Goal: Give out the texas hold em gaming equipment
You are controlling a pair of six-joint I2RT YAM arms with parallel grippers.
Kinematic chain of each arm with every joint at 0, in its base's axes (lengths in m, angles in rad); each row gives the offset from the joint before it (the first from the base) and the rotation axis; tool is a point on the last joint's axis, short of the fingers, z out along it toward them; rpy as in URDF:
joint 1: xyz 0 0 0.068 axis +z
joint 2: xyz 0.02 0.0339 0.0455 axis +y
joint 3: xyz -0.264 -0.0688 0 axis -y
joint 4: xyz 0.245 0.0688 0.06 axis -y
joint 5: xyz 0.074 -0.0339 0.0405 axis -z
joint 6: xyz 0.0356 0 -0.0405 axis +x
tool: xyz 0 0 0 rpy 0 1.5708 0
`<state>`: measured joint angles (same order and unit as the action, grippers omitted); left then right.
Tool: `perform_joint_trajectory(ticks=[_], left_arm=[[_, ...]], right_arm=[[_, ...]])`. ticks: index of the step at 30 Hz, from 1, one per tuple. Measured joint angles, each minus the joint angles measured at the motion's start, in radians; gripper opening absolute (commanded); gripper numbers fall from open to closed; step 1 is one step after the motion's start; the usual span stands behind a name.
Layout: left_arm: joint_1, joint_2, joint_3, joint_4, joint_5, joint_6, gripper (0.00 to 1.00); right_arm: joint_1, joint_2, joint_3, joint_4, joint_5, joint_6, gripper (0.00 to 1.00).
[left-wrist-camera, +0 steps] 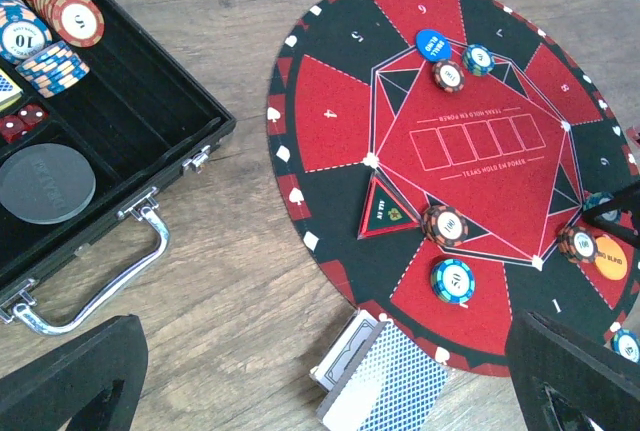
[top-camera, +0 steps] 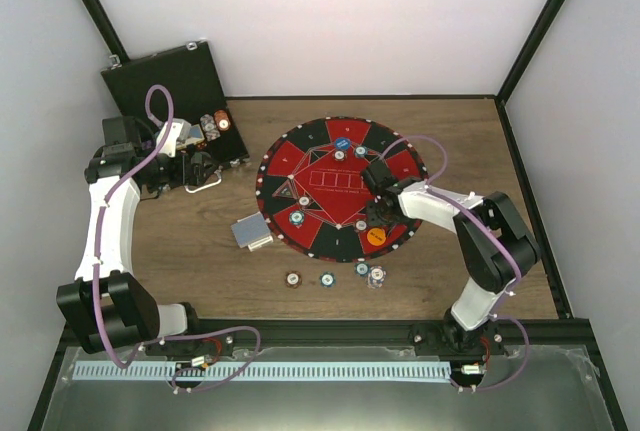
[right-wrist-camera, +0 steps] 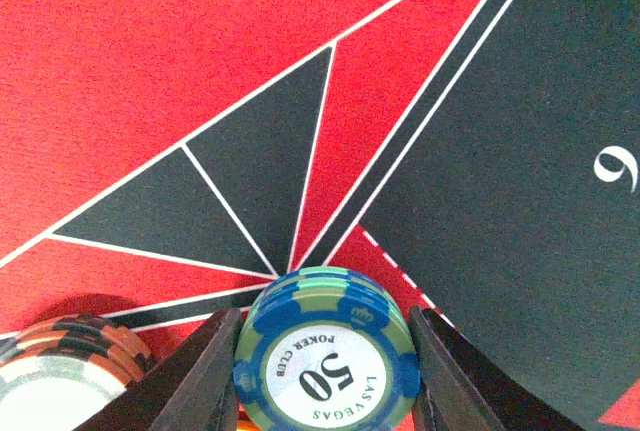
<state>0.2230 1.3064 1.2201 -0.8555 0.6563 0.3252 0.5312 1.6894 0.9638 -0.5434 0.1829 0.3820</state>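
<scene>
The right claw sits over the right side of the mat, its two fingers partly closed and pressed against either side of a short stack of blue chips. The stack lies flat, its axis upright and its "50" face turned straight up at the wrist camera. Being round, it points nowhere in particular (the printed numeral reads upside down from that view). It sits where the white lines meet at the edge of a black wedge, and I cannot tell whether it rests on the mat or hangs just clear of it. A brown stack lies just beside it, and the orange disc is close by on the mat's near-right rim. The left claw hangs by the open case at the far left, fingers spread wide with nothing between them. The cards lie face down at the mat's near-left rim, their long axis slanting from the table in toward the mat. A blue disc sits on the far side of the mat with two more stacks beside it. Four chips lie in a loose row on the wood just off the mat's near edge.
</scene>
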Motion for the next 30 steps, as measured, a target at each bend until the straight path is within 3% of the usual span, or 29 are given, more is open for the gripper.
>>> perform_joint_trajectory(ticks=[6,11,21,30], left_arm=[[0.0,0.0,0.0,0.0,0.0,0.0,1.0],[0.0,0.0,0.0,0.0,0.0,0.0,1.0],[0.0,-0.001,0.0,0.0,0.002,0.0,1.0],[0.0,-0.005,0.0,0.001,0.005,-0.001,1.0]], right_arm=[[0.0,0.0,0.0,-0.001,-0.003,0.0,0.52],[0.0,0.0,0.006,-0.003,0.003,-0.007,0.69],[0.016,-0.07,0.055,-0.088,0.035,0.025,0.82],[0.267,-0.307,0.015,-0.294,0.051,0.211,0.86]])
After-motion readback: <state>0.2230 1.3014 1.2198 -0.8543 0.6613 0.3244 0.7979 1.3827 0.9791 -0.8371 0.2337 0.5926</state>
